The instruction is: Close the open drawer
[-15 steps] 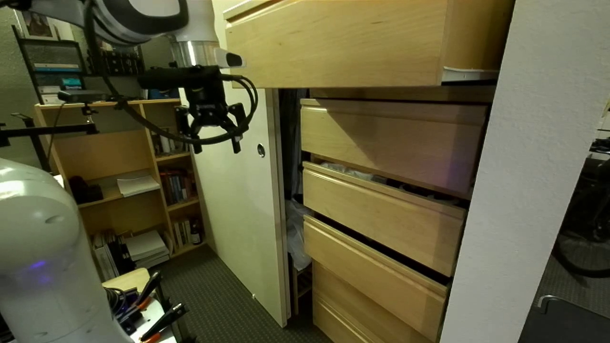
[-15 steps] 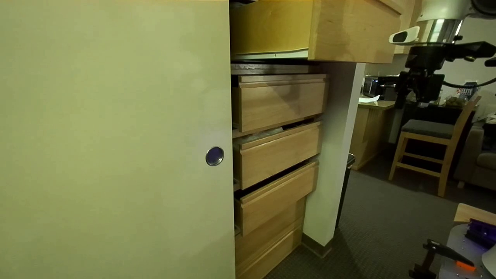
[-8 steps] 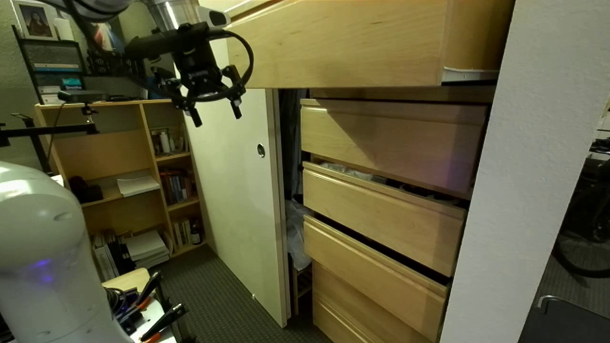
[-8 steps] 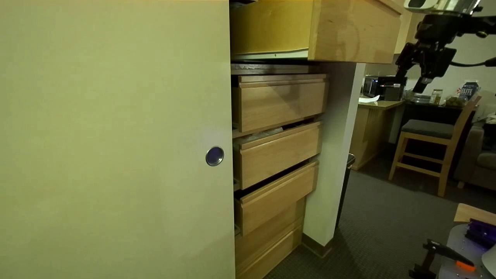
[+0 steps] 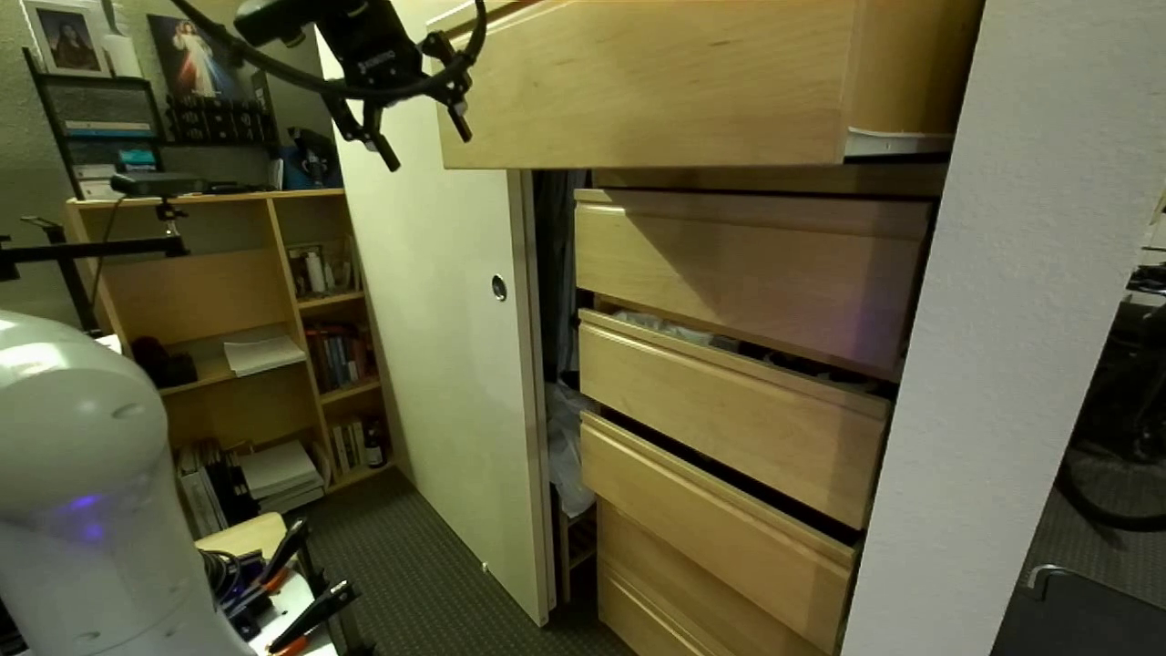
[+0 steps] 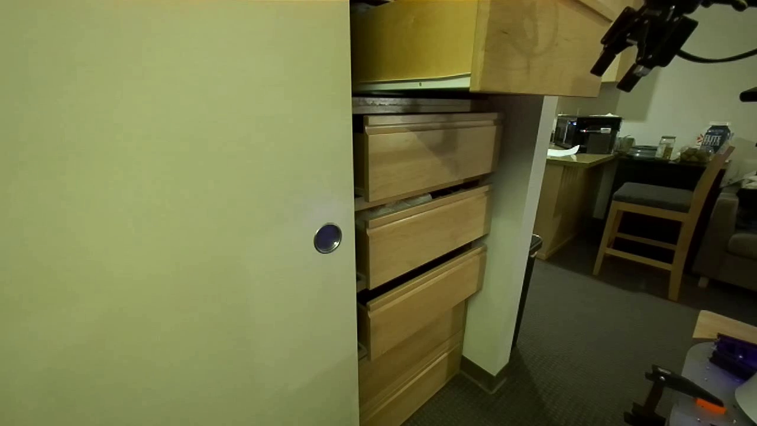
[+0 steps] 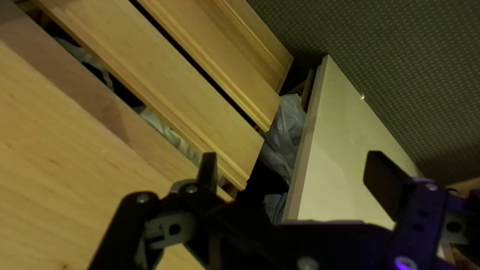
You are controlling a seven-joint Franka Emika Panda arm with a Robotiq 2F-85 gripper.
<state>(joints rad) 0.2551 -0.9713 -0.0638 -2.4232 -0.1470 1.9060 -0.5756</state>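
likely approach step: your black two-finger gripper (image 5: pixel 428 148), jaws wide, hovers by the open flat-fronted pale-wood drawer (image 5: pixel 651 87), near its lower edge. next: push straight in.

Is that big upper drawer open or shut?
Open: the upper drawer juts past the drawers below, its side showing in both exterior views.

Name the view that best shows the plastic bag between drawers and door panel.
The wrist view: it shows the plastic bag largest, from above, between the drawers and the door panel. An exterior view shows a smaller strip of the bag by the panel's edge; in an exterior view where the panel stands in front, none shows.
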